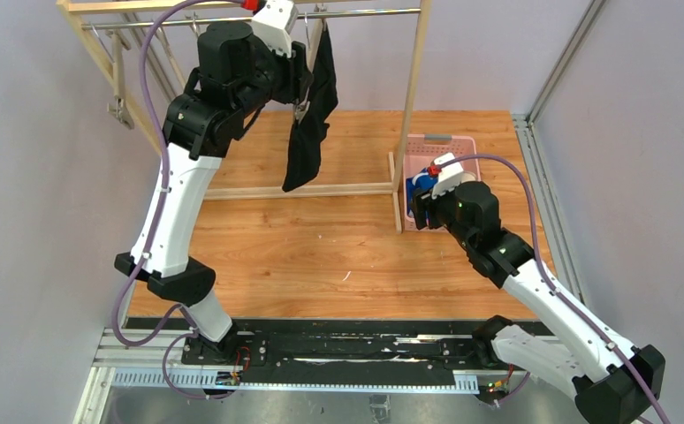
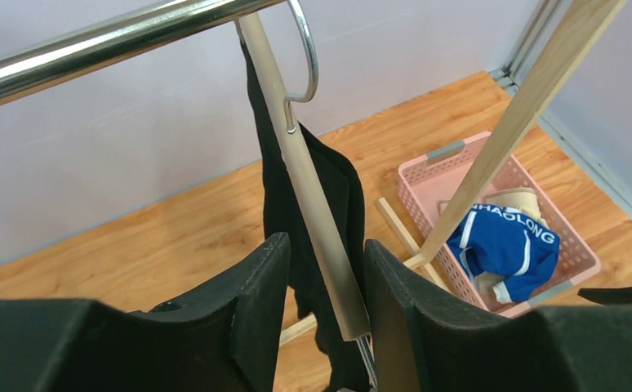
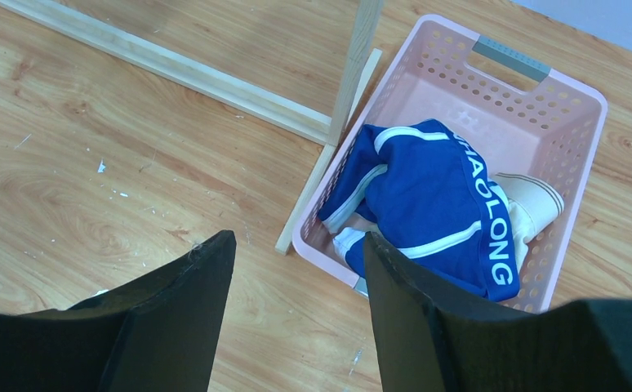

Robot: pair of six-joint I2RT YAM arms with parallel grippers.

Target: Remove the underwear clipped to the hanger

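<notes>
As the left gripper (image 2: 327, 245) is up at the rail (image 2: 92, 49): its jaws stand apart on both sides of the hanger bar (image 2: 309, 196), released, not clenched on anything.
Black underwear (image 2: 341, 188): it hangs from this hanger near the middle of the rail, just behind the bar; I cannot see the clip that holds it.
Right gripper (image 3: 298, 241): released and empty, above the wooden table (image 3: 92, 163), just near-left of the pink basket (image 3: 574, 106).
Basket content: the blue underwear (image 3: 427, 196) lies on top, the cream underwear (image 3: 533, 200) partly under it.
Step in hand: I judge it is the last piece, because two are already off the hanger.
Next move: probably the fingers must go lower, to the clip, and press it open so the fabric drops, without pulling the hanger hook (image 2: 304, 57) off the rail.
</notes>
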